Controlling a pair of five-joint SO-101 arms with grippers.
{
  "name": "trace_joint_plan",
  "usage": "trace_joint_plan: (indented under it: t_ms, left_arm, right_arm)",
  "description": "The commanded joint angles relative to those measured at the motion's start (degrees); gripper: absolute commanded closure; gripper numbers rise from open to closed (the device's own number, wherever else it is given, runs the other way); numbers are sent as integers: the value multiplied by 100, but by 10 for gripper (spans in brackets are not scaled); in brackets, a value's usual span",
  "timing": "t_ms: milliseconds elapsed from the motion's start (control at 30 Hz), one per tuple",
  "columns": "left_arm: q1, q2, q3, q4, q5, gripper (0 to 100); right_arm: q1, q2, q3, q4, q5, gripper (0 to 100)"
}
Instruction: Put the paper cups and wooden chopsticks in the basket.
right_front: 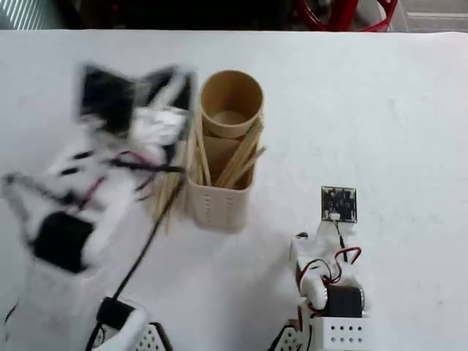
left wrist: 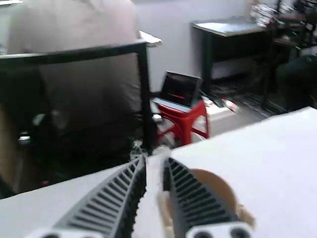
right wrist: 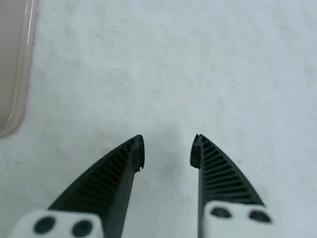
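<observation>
White worktop (right_front: 380, 110) is spread under both arms. Behind its far edge a black mesh chair (left wrist: 89, 99), a red stool (left wrist: 185, 121) with a laptop (left wrist: 179, 90) on it, and a grey desk (left wrist: 228, 29) are seen.

At the middle of the worktop a cream basket (right_front: 219, 205) is stood upright. Stacked cups (right_front: 232, 102) are set in its far end. Chopsticks (right_front: 241, 155) are leaned inside the basket against the cups, and more of them are seen outside, beside the basket wall that faces the left arm (right_front: 95, 183).

The left arm is raised just beside the basket. From its wrist, the left gripper (left wrist: 154, 161) is seen above the worktop with a cup rim right behind one finger. Its fingers are parted only narrowly, and pale chopsticks are held between them.

The right arm (right_front: 329, 281) is folded near its base, well apart from the basket. The right gripper (right wrist: 167, 144) is pointed down at bare worktop, its fingers widely parted, with nothing gripped or touched. A beige edge (right wrist: 12, 74) is seen off to one side of it; what it belongs to cannot be told.
</observation>
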Motion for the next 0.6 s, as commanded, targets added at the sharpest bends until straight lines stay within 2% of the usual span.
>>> trace_joint_plan:
  t_ms: [0,100,167,300,433,567]
  left_arm:
    - [-1464,-1068,9,466,-18,961]
    - [-2413,-1367,782,721,-360,953]
    - [-2791,-1200,1538,457,-642,928]
    - [-2949,-136,2760,-466,-1037,855]
    - [-2738,1613,2382,-651,-1055,903]
    - [-2308,3530,1134,-132,-1055,916]
  right_arm:
    - [-22,-40,53,40,44,839]
    - [-22,-40,53,40,44,839]
    - [-22,-40,53,40,44,839]
    - [-22,-40,53,40,44,839]
    - [-22,-40,53,40,44,839]
    - [-22,-40,53,40,44,839]
